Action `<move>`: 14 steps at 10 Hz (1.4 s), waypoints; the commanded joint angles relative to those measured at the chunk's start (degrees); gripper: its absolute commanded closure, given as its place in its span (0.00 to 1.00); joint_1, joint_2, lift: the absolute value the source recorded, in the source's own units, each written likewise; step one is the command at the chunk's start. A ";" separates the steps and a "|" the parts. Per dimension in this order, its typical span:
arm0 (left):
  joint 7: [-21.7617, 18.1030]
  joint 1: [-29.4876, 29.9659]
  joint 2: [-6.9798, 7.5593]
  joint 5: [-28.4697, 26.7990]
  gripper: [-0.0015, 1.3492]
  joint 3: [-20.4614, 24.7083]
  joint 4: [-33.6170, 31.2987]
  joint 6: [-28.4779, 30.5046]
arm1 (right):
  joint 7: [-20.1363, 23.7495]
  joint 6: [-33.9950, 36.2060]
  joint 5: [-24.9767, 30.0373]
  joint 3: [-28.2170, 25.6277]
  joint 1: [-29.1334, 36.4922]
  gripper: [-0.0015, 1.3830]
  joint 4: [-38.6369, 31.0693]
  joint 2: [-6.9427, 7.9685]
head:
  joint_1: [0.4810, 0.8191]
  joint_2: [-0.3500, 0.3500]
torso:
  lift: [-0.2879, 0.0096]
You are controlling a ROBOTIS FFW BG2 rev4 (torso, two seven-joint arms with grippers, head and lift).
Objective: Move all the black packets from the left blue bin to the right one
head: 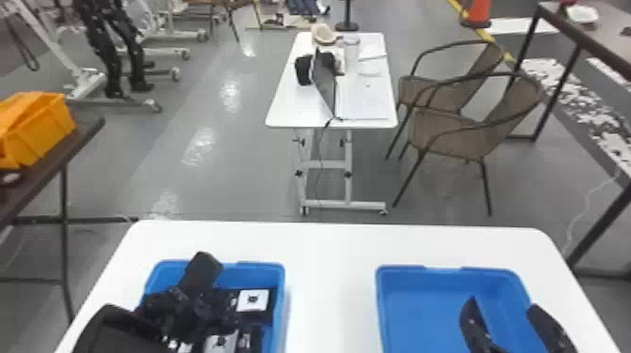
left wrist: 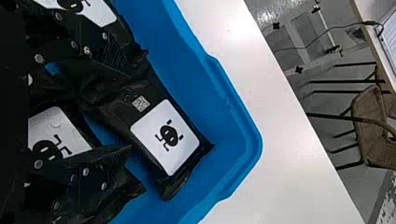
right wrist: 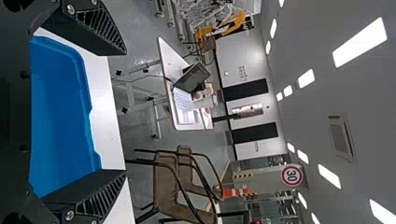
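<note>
My left gripper (head: 188,303) is over the left blue bin (head: 280,300), low among the black packets (head: 265,313). In the left wrist view the left gripper (left wrist: 136,102) has its fingers apart above several packets. One packet with a white label (left wrist: 165,137) lies near a corner of the bin (left wrist: 254,144); another label (left wrist: 53,133) shows between the fingers. My right gripper (head: 502,307) is held over the right blue bin (head: 413,305). Seen from its wrist, the right gripper (right wrist: 123,112) stands open, nothing between its fingers, above that bin's blue interior (right wrist: 60,112).
Both bins stand on a white table (head: 328,281) with a gap between them. Beyond it are a second white table (head: 286,103) with a laptop, and wicker chairs (head: 450,131). An orange bin (head: 42,131) rests on a dark table at the left.
</note>
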 commanded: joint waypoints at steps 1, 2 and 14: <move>0.06 -1.30 0.69 -0.03 0.32 0.01 2.23 -0.72 | 0.06 0.00 -0.06 0.08 -0.18 0.08 0.19 0.14 | 0.63 0.60 | 0.97; 1.03 -2.62 0.96 -0.03 0.49 -0.25 5.39 -1.25 | 0.32 0.00 -0.59 -0.01 -0.36 0.08 0.37 0.14 | 0.63 0.61 | 0.97; -0.38 -8.68 2.45 1.11 0.73 -5.35 15.15 -4.50 | 1.64 0.00 -1.21 -0.01 -1.24 0.08 1.42 0.14 | 0.63 0.57 | 0.97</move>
